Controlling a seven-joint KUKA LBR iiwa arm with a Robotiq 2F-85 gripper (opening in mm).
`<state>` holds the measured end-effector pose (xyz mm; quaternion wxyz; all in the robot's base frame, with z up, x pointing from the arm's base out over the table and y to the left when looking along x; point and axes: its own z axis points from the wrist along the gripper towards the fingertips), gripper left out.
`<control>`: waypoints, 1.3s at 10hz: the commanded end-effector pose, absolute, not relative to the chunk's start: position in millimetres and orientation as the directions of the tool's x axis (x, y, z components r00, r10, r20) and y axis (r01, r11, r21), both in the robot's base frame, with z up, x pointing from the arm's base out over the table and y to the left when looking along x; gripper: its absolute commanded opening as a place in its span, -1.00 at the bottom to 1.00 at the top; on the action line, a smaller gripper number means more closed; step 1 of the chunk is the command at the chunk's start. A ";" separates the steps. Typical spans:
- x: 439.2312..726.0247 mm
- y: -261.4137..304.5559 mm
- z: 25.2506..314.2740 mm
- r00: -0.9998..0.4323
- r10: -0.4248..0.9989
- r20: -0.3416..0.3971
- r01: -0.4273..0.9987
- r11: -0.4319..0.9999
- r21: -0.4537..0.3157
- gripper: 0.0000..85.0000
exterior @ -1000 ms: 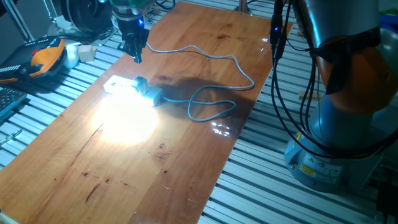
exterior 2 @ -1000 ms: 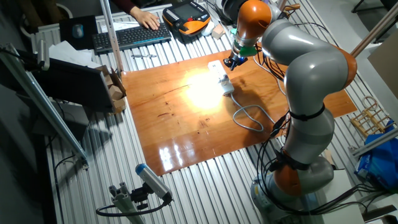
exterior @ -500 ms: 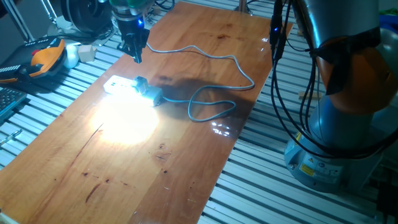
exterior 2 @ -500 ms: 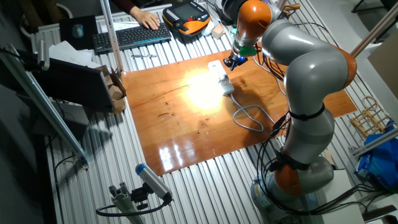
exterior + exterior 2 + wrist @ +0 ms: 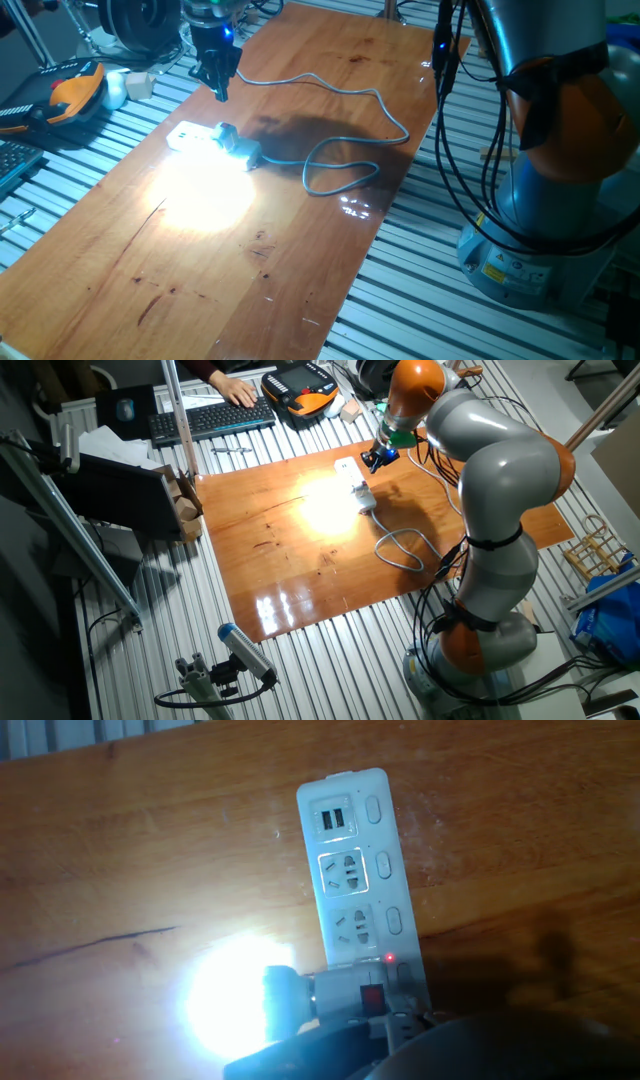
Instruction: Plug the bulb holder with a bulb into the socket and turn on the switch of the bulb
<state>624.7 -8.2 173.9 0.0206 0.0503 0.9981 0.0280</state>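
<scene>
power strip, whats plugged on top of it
A bulb holder with a lit bulb sits in one end outlet of the power strip. That outlet is covered; two outlets and USB ports stay free.

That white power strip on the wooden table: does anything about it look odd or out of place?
Nothing looks damaged. The long white power strip lies flat, and the small white boxy bulb holder sits plugged into it with its frosted bulb glowing brightly. The grey cable loops loosely.

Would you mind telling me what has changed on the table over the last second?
Nothing on the table has changed: the gripper has stayed in place, and it carries nothing. The bulb stays lit in its bulb holder, plugged into the socket, and the grey cable lies as before.
</scene>
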 end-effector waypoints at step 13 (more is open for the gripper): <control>595.0 1.3 182.0 -0.998 0.030 -0.056 0.028 0.999 0.032 -1.00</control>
